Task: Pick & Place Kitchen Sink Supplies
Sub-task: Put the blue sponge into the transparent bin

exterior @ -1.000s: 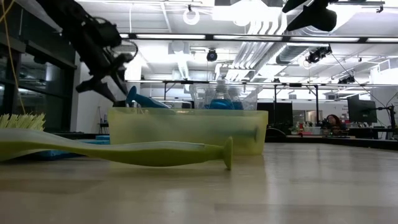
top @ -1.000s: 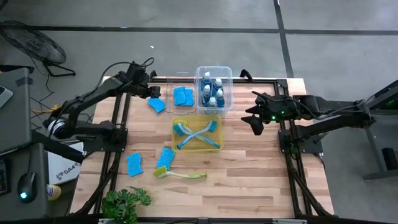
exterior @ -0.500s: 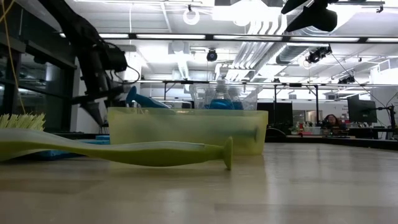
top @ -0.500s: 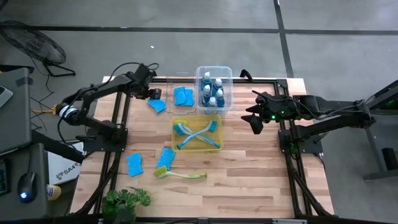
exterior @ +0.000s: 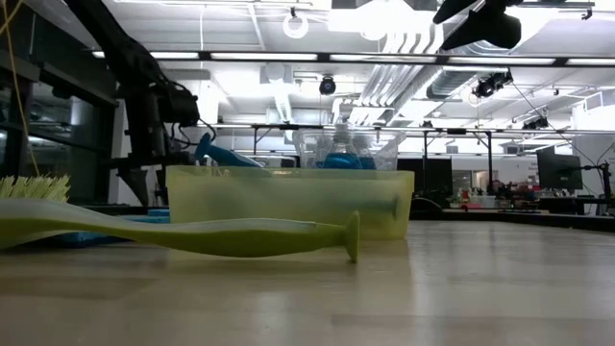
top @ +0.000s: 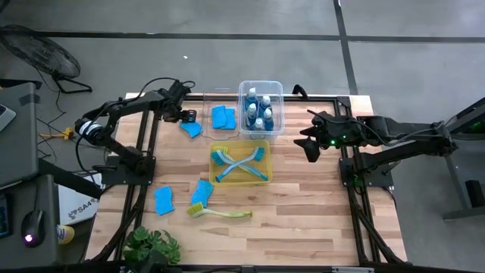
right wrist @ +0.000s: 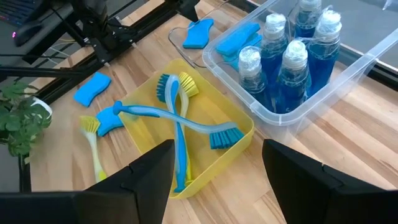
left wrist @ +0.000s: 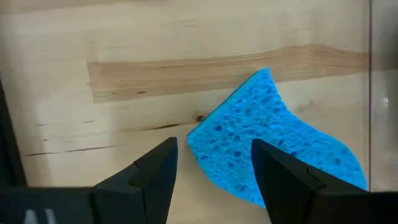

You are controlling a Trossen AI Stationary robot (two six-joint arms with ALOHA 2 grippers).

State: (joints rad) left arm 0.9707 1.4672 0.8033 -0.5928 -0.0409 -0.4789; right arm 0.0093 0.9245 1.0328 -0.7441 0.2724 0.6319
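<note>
Sorting was half done: bottles point(top: 258, 111) stood in the clear bin point(top: 261, 85), brushes point(right wrist: 180, 118) crossed in the yellow bin point(top: 239, 180). Left claw point(left wrist: 211, 177), spread open and empty, was poised over a loose sponge point(left wrist: 267, 140) on the bench point(top: 303, 212), apparently for grasping. Right claw point(right wrist: 214, 171), open and empty, was held clear.

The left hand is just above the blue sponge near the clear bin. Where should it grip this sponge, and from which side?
From straight above, across the narrow width of the blue sponge. It lies flat on the table, its near corner between the open fingers of the left hand. The edge of a flat clear lid lies close beside.
</note>
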